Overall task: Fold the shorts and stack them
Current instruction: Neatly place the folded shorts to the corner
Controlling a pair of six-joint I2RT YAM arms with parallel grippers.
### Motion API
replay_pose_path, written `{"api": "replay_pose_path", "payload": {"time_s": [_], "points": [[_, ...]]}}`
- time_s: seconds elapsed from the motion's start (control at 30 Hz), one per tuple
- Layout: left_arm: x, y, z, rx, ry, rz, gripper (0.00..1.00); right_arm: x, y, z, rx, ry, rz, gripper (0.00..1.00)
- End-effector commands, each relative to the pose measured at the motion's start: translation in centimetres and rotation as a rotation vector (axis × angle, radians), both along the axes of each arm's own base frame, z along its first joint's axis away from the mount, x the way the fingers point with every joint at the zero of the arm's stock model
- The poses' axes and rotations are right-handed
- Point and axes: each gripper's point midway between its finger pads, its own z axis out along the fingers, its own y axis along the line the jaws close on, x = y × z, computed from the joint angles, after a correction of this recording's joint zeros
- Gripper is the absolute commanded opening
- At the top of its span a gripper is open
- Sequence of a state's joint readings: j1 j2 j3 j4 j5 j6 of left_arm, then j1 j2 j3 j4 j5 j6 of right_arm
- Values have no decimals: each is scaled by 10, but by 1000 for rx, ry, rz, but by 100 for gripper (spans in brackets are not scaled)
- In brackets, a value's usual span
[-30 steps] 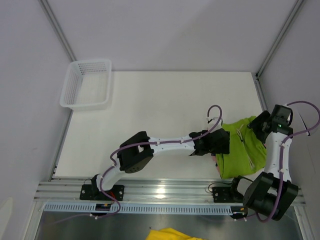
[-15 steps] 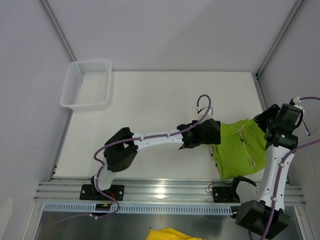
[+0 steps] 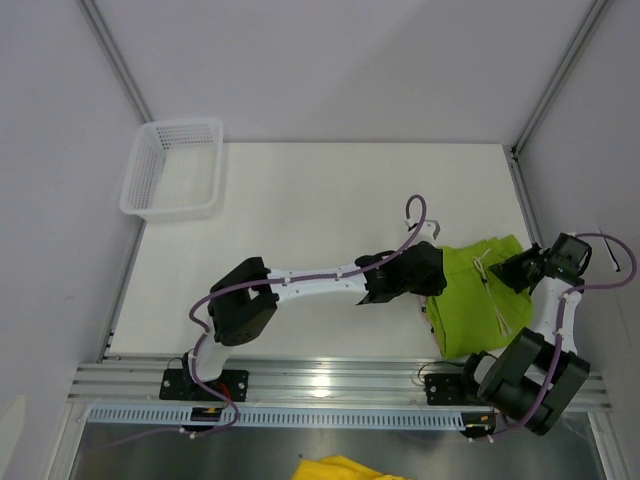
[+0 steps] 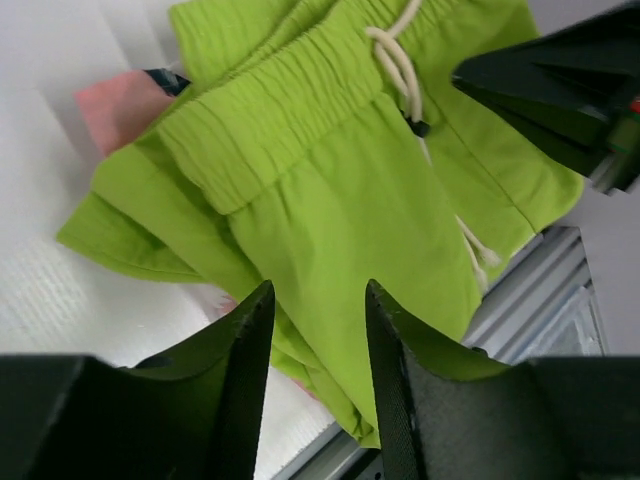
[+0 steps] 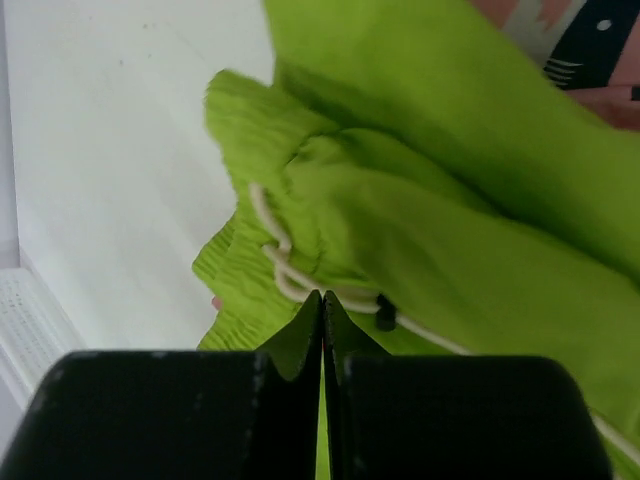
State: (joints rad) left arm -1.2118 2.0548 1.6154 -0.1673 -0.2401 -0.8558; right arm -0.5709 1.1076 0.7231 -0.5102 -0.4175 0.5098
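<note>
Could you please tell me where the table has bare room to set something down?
Bare: white table's far half, right of the white mesh basket. Crowded: near right, where left gripper and right gripper are at the lime green shorts.

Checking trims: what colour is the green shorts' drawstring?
Cream-white thin drawstring cord on lime green fabric shorts; clearest from left wrist view.

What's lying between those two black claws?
The lime green shorts lie between the left gripper and the right gripper, plain in the top view. The left wrist view shows pink shorts peeking out underneath them.
</note>
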Motion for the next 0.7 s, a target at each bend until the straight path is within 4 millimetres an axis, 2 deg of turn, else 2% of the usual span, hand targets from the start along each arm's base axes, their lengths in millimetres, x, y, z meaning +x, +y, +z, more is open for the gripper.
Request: {"api": "replay_pose_path", "payload": {"time_s": [0.0,0.1,0.17,0.2,0.27,0.4,0.43,0.47,0.53,0.63,0.67], "points": [[-9,-21,40,-113,-53,-60,36,14,-17,-11,24,-46,-37,0],[-13,-31,31,-119,-58,-104,25,21,-17,-39,91,-5,-18,0],[-12,-37,28,-113,-52,-113,21,24,-16,-50,133,8,-4,0],[-12,-38,14,-91,-38,-116,18,24,-16,-63,163,32,-5,0],[-10,-40,2,-86,-15,-103,16,24,-17,-70,203,35,-19,0],[1,-31,-43,-49,85,-62,9,25,-20,-73,196,36,-31,0],[-1,-29,-58,-34,115,-68,7,26,-22,-68,182,25,-33,0],[3,-25,-64,-35,134,-51,5,24,-22,-68,174,30,-35,0],[3,-23,-70,-50,150,-56,2,24,-24,-64,155,22,-37,0],[9,-26,-55,-69,126,-41,2,24,-27,-55,124,7,-43,0],[8,-25,-57,-55,122,-47,2,25,-27,-48,112,-9,-38,0]]}}
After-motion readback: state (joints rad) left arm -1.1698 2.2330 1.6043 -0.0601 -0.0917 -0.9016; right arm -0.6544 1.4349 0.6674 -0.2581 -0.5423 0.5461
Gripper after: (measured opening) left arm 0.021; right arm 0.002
